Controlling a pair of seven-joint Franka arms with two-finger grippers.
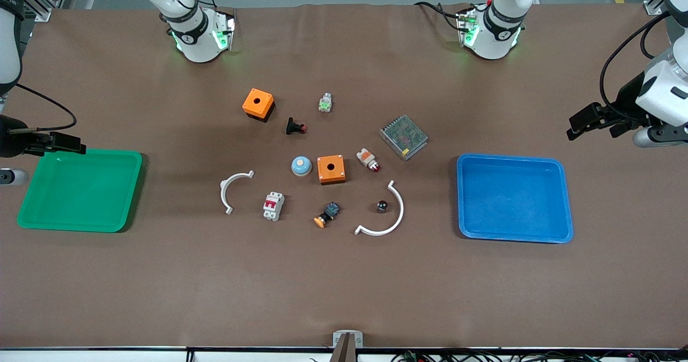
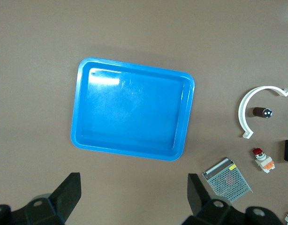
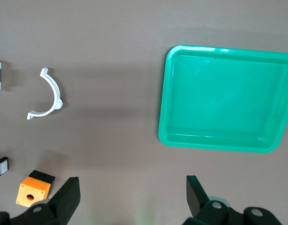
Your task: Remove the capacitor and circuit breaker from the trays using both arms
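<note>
Lying well apart from the left claw (image 1: 583, 123), seemingly open: capacitor (image 1: 381, 206).

Brown table (image 1: 344, 286). One green tray (image 1: 32, 219), one blue tray (image 1: 513, 236). Two orange boxes (image 1: 330, 169). Breaker (image 1: 273, 206) light grey, red lever.
</note>
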